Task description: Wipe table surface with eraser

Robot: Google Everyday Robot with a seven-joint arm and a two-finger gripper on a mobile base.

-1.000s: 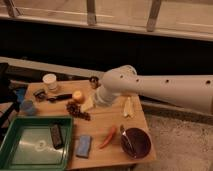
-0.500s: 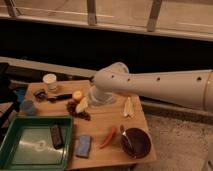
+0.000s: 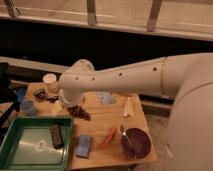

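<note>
The eraser (image 3: 56,136), a small dark block, lies inside the green tray (image 3: 20,150) near its right wall. The table surface (image 3: 107,120) is light tan wood and carries many items. My white arm reaches in from the right across the back of the table. Its gripper (image 3: 60,102) hangs at the left back of the table, above and behind the tray, largely hidden by the wrist. It stands open, holds nothing that shows, and is well apart from the eraser.
A blue-grey sponge (image 3: 83,146) and a red chili (image 3: 107,137) lie near the front edge. A maroon bowl (image 3: 136,142) with a spoon sits front right. A banana (image 3: 128,106), grapes (image 3: 79,112), a white cup (image 3: 50,81), a blue cup (image 3: 27,106) and sunglasses (image 3: 42,95) crowd the back.
The arm has swung leftward across the table, carrying its wrist from over the middle toward the left back corner. The eraser has stayed in the tray.
</note>
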